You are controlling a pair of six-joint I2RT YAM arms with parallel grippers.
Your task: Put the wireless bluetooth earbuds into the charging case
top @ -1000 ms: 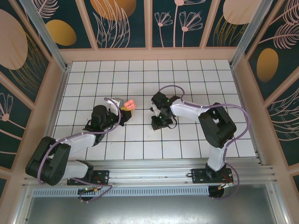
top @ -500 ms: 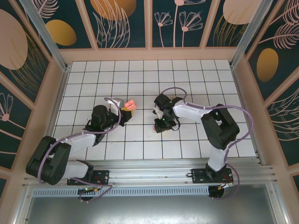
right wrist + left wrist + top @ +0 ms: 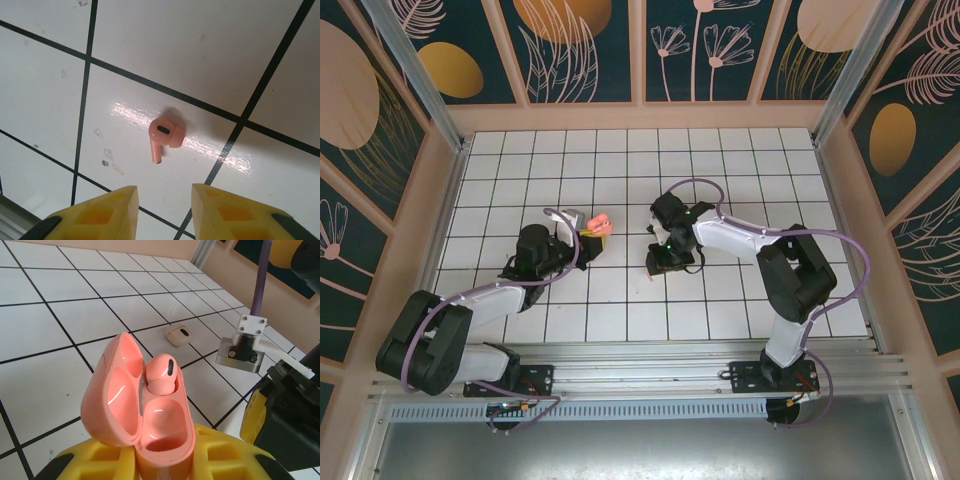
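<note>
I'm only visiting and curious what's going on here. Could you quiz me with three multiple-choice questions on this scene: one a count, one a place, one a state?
1. How many earbuds sit in the charging case?
A) none B) one C) two
2. Where is the loose earbud?
A) on a white table tile B) in the case's empty slot C) on the wall
3. The case's lid is:
A) shut B) missing C) open

Answers:
1 B, a seated earbud fills one slot and the other is empty.
2 A, it lies bare on the tile.
3 C, the lid stands hinged back.
</note>
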